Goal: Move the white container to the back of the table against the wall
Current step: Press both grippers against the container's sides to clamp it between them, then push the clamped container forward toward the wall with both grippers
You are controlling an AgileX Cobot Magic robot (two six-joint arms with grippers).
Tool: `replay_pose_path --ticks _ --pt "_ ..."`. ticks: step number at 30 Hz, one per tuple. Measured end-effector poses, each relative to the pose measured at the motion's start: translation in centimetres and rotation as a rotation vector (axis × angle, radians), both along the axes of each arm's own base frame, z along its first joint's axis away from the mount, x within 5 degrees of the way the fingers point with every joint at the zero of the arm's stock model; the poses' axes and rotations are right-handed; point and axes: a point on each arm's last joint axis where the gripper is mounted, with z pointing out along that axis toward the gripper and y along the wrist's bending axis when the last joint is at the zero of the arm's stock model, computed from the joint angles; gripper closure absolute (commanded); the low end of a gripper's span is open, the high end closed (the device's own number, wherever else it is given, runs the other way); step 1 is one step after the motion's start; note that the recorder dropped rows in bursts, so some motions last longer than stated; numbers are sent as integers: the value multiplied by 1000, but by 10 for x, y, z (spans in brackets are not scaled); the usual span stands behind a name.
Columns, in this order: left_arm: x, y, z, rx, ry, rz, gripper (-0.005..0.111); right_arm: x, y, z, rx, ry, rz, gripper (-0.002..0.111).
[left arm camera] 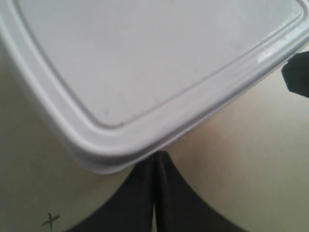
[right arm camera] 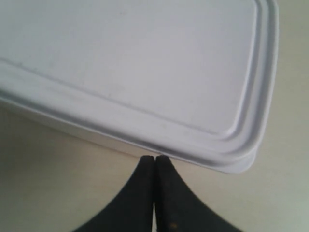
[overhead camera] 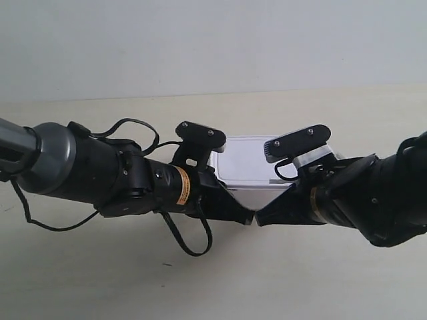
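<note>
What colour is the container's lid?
Plain white; the lid shows best in the left wrist view.

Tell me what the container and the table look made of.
Container: looks like white plastic, smooth and semi-gloss. A bright highlight runs along its moulded, rounded rim. Table: pale cream with a matte finish, probably laminate. The grain is too faint to say whether it is real wood.

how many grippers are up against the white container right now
2. The left gripper, jaws shut, has its tips at one corner of the white container; the right gripper, also shut, sits at an edge close to another corner.
</note>
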Motion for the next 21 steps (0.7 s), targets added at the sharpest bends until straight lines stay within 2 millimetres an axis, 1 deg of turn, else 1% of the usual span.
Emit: replay_pose_path --ticks 2,5,9,11,14,16,21 --pt "4 -2 -3 9 2 5 107 5 -5 1 -4 -3 -17 108" --pt "8 -4 -5 17 4 10 107 7 -8 1 -10 -2 -24 108" --pt "15 -9 -3 12 -13 9 107 13 -5 4 -19 -18 -15 108" --pt "18 -8 -4 27 -12 14 107 19 -3 0 -32 -17 -21 108" --pt "22 -9 0 24 -28 16 107 28 1 -9 -51 -7 -26 108" --pt "25 -11 1 20 -33 16 107 32 2 -11 -61 -14 -33 108" --pt "35 -4 -3 24 -35 37 107 40 6 -15 -81 -15 -28 108"
